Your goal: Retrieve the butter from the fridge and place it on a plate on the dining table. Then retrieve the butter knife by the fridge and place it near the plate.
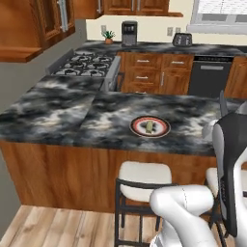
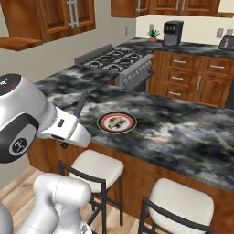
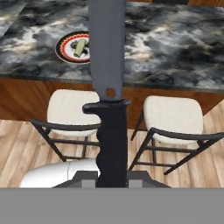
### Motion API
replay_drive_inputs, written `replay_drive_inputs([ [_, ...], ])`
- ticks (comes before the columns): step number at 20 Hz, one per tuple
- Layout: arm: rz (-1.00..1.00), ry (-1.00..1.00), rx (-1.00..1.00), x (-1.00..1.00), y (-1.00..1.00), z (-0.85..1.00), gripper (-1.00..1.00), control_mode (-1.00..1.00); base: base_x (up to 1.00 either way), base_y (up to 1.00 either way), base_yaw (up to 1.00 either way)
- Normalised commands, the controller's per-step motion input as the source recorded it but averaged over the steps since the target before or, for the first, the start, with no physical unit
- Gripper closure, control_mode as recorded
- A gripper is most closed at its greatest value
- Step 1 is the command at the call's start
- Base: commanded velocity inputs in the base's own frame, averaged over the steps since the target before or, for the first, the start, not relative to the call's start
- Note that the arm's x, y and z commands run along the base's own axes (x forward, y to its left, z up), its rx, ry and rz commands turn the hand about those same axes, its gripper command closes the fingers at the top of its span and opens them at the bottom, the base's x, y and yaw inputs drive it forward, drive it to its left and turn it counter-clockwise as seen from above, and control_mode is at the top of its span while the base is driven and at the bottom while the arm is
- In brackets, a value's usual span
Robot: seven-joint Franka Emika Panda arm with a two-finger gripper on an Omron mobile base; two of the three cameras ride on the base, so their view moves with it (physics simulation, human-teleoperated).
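Fingers (image 3: 87,176) clamped on the black handle of the butter knife (image 3: 107,48), grey blade pointing to twelve o'clock in the hand view, butter (image 3: 79,47) lying on the plate (image 3: 65,51) — at ten o'clock of the blade — on the dining table (image 1: 58,111), two white stools (image 3: 70,109) below its edge.
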Motion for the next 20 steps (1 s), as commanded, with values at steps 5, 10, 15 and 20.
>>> replay_drive_inputs([
  [5, 0.00, 0.00, 0.00, 0.00, 0.00, 0.00, 1.00, 1.00, 0.51, 0.29, -0.37],
  [10, 0.00, 0.00, 0.00, 0.00, 0.00, 0.00, 1.00, 1.00, 0.37, 0.24, -0.30],
  [15, -0.01, 0.07, 0.00, 0.36, 0.01, 0.00, 1.00, -1.00, 0.31, 0.00, -0.06],
  [20, 0.00, 0.21, 0.00, 1.00, 0.00, -0.01, 1.00, -1.00, 0.00, 0.00, 0.00],
])
